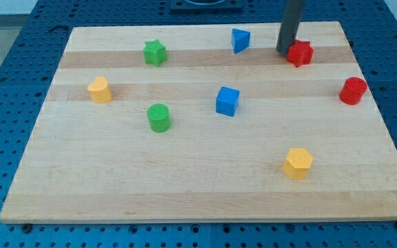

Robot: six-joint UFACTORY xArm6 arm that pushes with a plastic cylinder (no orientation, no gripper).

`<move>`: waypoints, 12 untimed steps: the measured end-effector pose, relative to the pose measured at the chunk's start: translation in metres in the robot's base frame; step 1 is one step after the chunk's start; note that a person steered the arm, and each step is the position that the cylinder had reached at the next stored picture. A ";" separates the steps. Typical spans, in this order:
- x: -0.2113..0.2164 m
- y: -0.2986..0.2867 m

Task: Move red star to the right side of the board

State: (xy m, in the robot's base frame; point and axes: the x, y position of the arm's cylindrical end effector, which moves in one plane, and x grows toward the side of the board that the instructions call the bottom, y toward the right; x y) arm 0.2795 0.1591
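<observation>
You see my tip (284,51) touching the red star's (300,53) left side near the board's (198,186) top-right corner; no jaws, just a rod.

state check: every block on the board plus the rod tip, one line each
red star: near the view's top right, my tip against its left side
my tip: on the board, touching or almost touching the red star
red cylinder: right edge, alone
blue block: top, left of my tip, apart
blue cube: centre
green star: top left
green cylinder: left of centre
yellow block: left
yellow hexagon: lower right
board: flat
</observation>
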 end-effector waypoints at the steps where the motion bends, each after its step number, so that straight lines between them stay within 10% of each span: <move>1: 0.000 0.009; 12: 0.027 0.010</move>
